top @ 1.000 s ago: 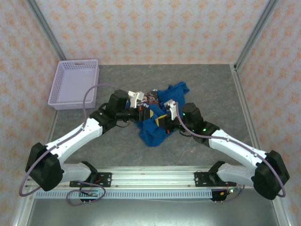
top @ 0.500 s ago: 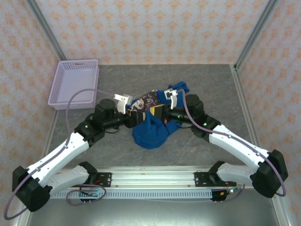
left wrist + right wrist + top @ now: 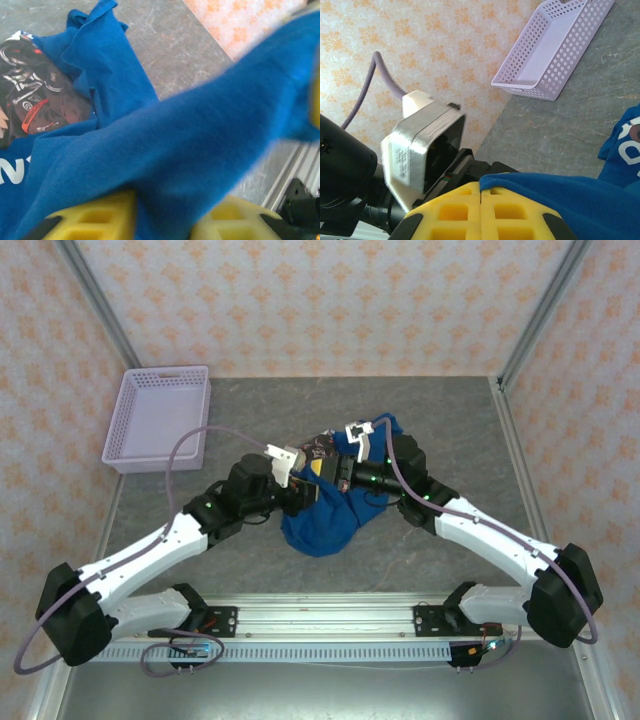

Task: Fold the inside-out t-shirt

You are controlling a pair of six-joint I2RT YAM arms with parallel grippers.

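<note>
- The right hand has risen away from the left over the last second. The span of cloth that was stretched between them has gone slack and the printed face is still largely spread out.
- The left hand (image 3: 305, 490) and right hand (image 3: 340, 472) sit almost side by side over the middle of the tabletop (image 3: 450, 420), the right at about 2 o'clock of the left.
- The royal-blue t-shirt (image 3: 318, 525) is held up by the right hand, with the left closing on it. Its bulk sags to 6 o'clock of them, toward the arm bases, and a smaller lobe lies at 1 o'clock of the right hand.
- Left hand (image 3: 165, 220), wrist view: the yellow pads (image 3: 90, 220) stand somewhat apart with a thick fold of blue cloth wedged between them and rising away. It is still closing on the shirt.
- Right hand (image 3: 480, 210), wrist view: its pads meet flush, with a thin edge of the t-shirt (image 3: 545, 195) pinched at the seam.
- The dark printed panel (image 3: 35, 95) faces up on the lower cloth, with white lettering (image 3: 7, 172) beside it.
- The held edge between the hands is short and runs 8 to 2 o'clock. Both forearms angle inward from the near corners, wrists raised.
- Judgement: the right hand is better placed, since it already holds the cloth. The next move depends on the left closing on the cloth, so that the right can let go and take a new hold.
- The lavender mesh basket (image 3: 160, 415) stands well apart at 10 o'clock, clear of the work.
</note>
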